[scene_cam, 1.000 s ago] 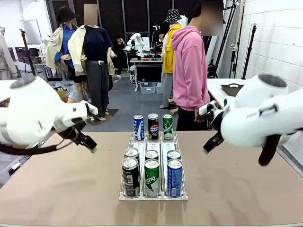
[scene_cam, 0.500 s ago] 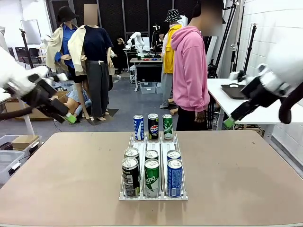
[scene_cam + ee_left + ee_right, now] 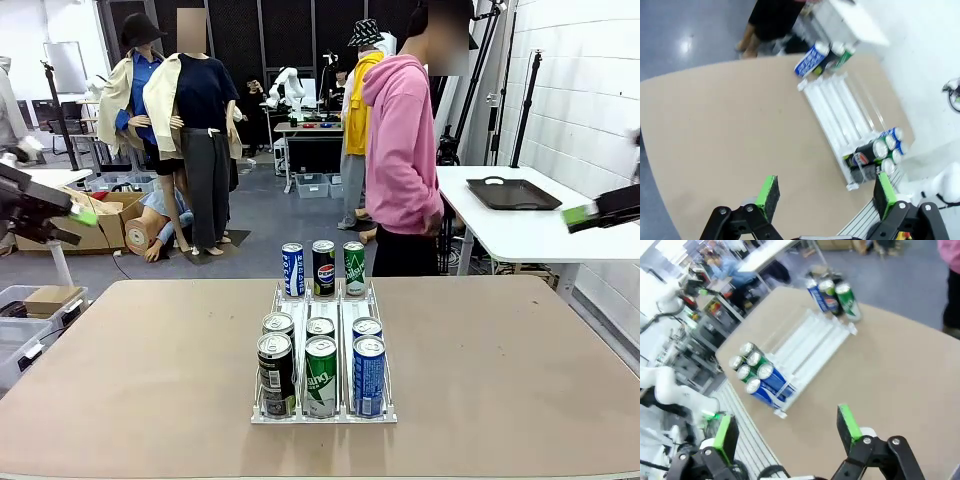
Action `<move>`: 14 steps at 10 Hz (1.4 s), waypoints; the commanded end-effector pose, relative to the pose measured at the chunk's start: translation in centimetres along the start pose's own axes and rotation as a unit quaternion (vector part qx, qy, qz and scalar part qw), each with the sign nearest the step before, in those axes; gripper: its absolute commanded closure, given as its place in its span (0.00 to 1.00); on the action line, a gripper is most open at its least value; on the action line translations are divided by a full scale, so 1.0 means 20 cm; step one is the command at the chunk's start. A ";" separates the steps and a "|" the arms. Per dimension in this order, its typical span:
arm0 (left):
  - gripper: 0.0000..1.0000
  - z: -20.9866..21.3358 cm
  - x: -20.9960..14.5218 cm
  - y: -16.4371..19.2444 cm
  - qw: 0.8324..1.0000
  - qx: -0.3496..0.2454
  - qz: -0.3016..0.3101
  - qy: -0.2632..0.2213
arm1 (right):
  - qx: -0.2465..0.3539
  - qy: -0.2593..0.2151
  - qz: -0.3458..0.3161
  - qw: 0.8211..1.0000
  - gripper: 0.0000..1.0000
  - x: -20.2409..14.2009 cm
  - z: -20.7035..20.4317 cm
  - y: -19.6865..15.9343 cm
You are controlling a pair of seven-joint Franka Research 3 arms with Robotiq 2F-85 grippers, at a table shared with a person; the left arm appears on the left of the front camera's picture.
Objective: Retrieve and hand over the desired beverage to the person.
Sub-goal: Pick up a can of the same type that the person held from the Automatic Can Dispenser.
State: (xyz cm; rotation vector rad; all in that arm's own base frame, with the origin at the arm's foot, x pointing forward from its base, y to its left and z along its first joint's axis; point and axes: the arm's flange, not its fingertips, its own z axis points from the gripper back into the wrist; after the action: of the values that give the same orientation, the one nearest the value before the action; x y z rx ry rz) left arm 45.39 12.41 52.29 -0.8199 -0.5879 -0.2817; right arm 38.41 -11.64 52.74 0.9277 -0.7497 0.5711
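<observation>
Several beverage cans stand in a clear rack (image 3: 323,412) at the middle of the tan table. At its far end are a blue can (image 3: 292,270), a dark Pepsi can (image 3: 324,268) and a green can (image 3: 354,268); several more cluster at the near end. The person (image 3: 403,150) in a pink hooded sweatshirt stands behind the table, turned sideways. My left gripper (image 3: 70,215) hangs at the far left edge, high off the table. My right gripper (image 3: 590,213) is at the far right edge. Both wrist views look down on the rack (image 3: 840,105) (image 3: 810,340) between wide-apart pads (image 3: 767,195) (image 3: 847,422), with nothing held.
A black tray (image 3: 515,193) lies on a white side table at the right. Cardboard boxes (image 3: 110,225) and a bin sit on the floor at the left. Bare tabletop (image 3: 150,370) spreads on both sides of the rack.
Both arms have swung up and outward, from low over the table beside the rack to the picture's far edges. The cans and the person have stayed put.
</observation>
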 end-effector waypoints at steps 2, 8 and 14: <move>0.00 0.11 -0.05 0.18 0.994 -0.085 0.018 -0.064 | 0.049 -0.042 -0.019 0.998 0.00 -0.07 0.13 -0.13; 0.00 0.22 -0.11 0.25 0.989 -0.105 0.013 -0.105 | 0.043 -0.086 -0.058 0.994 0.00 -0.13 0.27 -0.20; 0.00 0.23 -0.12 0.25 0.990 -0.098 0.027 -0.097 | 0.035 -0.074 -0.063 0.995 0.00 -0.15 0.27 -0.21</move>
State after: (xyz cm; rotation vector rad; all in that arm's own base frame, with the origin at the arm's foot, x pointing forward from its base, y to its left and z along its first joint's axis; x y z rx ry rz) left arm 43.85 19.15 50.30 -1.0537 -0.7272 -0.2237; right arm 37.88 -18.74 50.40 1.0800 -0.8007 0.4213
